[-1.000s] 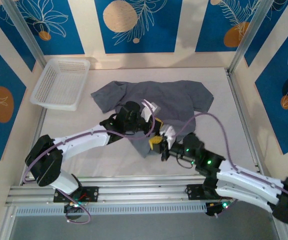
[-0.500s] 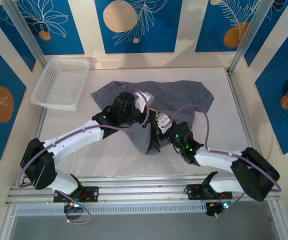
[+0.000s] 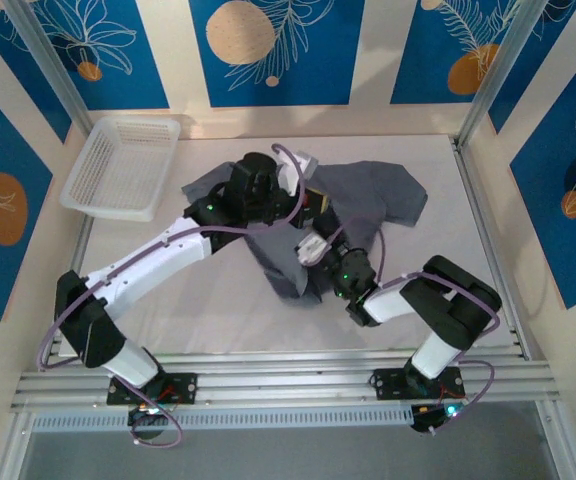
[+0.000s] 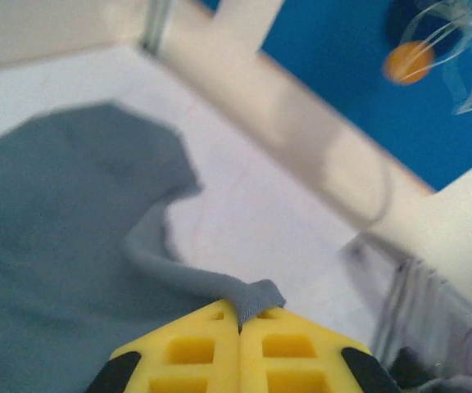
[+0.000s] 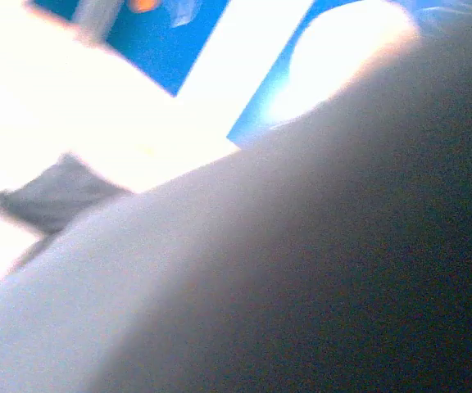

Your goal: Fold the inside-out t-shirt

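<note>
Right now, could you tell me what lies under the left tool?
The grey t-shirt lies under it on the table; the left tool is shut on a fold of cloth. The left arm hides the shirt's middle.

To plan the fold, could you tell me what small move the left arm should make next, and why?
Probably carry the pinched hem across the grey t-shirt toward its far edge. The left gripper is shut on a raised edge of the cloth, and the shirt's far part lies flat on the table, uncovered.
</note>
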Robot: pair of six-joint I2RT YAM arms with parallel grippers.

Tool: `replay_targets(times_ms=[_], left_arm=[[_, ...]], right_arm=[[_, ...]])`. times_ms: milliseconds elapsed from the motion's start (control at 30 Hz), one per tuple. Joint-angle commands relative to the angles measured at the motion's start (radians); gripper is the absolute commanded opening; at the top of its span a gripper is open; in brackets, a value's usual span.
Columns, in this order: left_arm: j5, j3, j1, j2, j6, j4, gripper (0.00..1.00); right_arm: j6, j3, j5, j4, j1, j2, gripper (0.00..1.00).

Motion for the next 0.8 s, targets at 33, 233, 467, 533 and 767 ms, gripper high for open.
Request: replay_targets(times_ms=[33, 233, 467, 533, 767], left_arm=[[0.080, 0.137, -0.020, -0.004, 0.026, 0.024, 0.00], [0.099, 0.163, -0.020, -0.020, 0.096, -0.034, 0.00], [0.073, 0.128, -0.020, -0.054, 0.170, -0.085, 0.00], [0.127, 0.147, -0.021, -0.041, 0.164, -0.086, 0.00], [0.209, 0.262, -0.028, 0.032, 0.078, -0.064, 0.00]], right_arm=[[0.077, -0.034, -0.099, -0.025, 0.037, 0.043, 0.00], [0.348, -0.016, -0.149, -0.115, -0.041, 0.009, 0.00], [0.873, 0.157, -0.485, -0.663, -0.266, -0.265, 0.05], [0.937, 0.223, -0.486, -0.731, -0.283, -0.259, 0.04], [0.999, 0.278, -0.412, -0.715, -0.228, -0.160, 0.00]])
